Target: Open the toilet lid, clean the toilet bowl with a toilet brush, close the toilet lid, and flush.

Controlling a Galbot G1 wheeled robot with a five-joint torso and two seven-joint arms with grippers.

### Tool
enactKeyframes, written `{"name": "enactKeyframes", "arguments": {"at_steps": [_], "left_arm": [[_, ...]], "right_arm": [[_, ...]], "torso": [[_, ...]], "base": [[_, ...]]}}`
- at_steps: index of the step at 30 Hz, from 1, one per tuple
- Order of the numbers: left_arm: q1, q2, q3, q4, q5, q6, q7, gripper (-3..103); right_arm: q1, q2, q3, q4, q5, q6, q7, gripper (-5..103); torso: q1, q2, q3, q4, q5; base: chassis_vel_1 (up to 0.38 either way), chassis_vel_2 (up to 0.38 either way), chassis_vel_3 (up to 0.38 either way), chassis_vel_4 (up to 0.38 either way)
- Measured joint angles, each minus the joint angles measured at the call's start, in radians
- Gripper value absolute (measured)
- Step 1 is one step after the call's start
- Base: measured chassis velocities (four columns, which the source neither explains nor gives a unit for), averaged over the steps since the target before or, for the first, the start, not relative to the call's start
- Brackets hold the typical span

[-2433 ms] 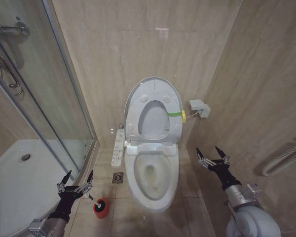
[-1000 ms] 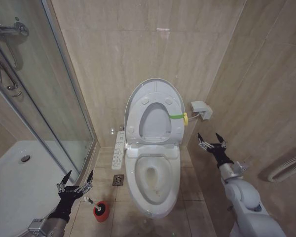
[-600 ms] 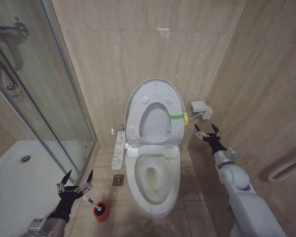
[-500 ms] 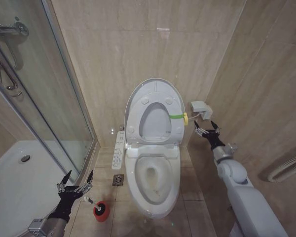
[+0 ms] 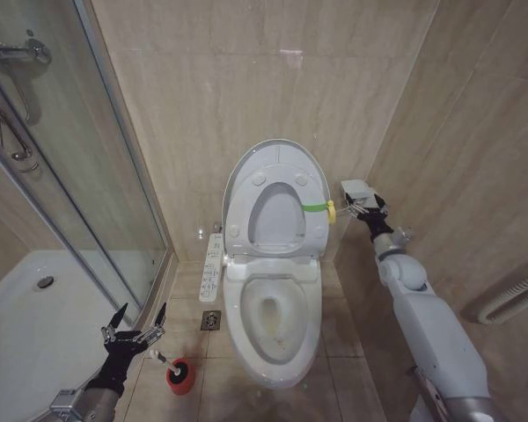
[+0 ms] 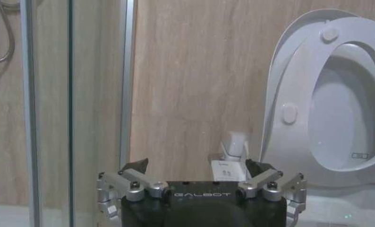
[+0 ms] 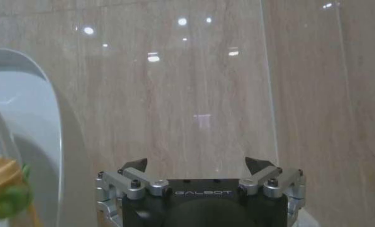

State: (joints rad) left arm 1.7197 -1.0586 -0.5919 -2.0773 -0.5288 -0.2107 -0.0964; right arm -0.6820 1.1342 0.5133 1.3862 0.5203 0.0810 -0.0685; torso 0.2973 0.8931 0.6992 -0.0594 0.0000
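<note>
Toilet lid (image 5: 273,158) stands raised against the far wall, with the ring seat (image 5: 275,211) up against it and the toilet bowl (image 5: 273,321) exposed below. Glossy rigid plastic, judged light but slippery and hinged; best taken at its free top rim, lowered gently. Right gripper (image 5: 366,207), fingers spread and holding nothing, sits at the grey wall box (image 5: 355,188), right of the lid. Left gripper (image 5: 134,330), released and empty, hovers near left, just beside the toilet brush (image 5: 163,358) in its red holder (image 5: 180,373).
</note>
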Motion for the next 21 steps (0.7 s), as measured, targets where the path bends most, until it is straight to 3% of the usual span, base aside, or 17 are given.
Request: {"name": "enactKeyframes", "arguments": {"at_steps": [21], "left_arm": [[0.0, 0.0, 0.0, 0.0, 0.0, 0.0, 0.0, 100]], "right_arm": [[0.146, 0.036, -0.072, -0.073, 0.005, -0.029, 0.035, 100]], "torso": [[0.0, 0.0, 0.0, -0.0001, -0.0001]], "base": [[0.0, 0.0, 0.0, 0.0]]}}
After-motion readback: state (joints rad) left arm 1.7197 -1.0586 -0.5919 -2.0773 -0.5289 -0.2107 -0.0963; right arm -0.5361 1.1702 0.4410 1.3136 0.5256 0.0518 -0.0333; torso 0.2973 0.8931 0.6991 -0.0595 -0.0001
